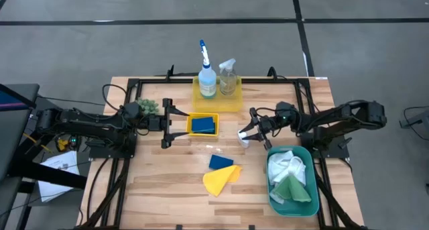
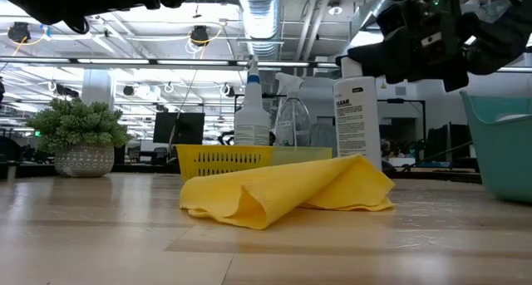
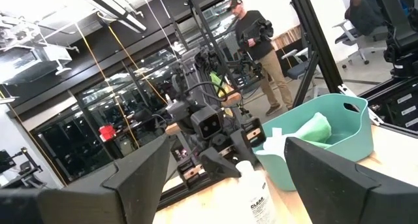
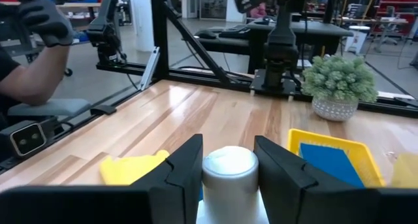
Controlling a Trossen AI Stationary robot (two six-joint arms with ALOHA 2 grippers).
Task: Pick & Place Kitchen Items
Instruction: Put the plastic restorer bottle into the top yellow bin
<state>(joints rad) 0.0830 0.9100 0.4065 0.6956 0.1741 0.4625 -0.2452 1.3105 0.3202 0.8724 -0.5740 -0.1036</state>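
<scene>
A light wooden worktop. On it: a yellow tray at the far edge, a smaller yellow tray mid-worktop, a small potted plant to its left, a teal bin at the right, a white bottle, and a blue sponge touching a yellow cloth.

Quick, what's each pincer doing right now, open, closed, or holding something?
Left pincer: open, empty, beside the yellow tray.
Right pincer: closed around the small white bottle.
</scene>
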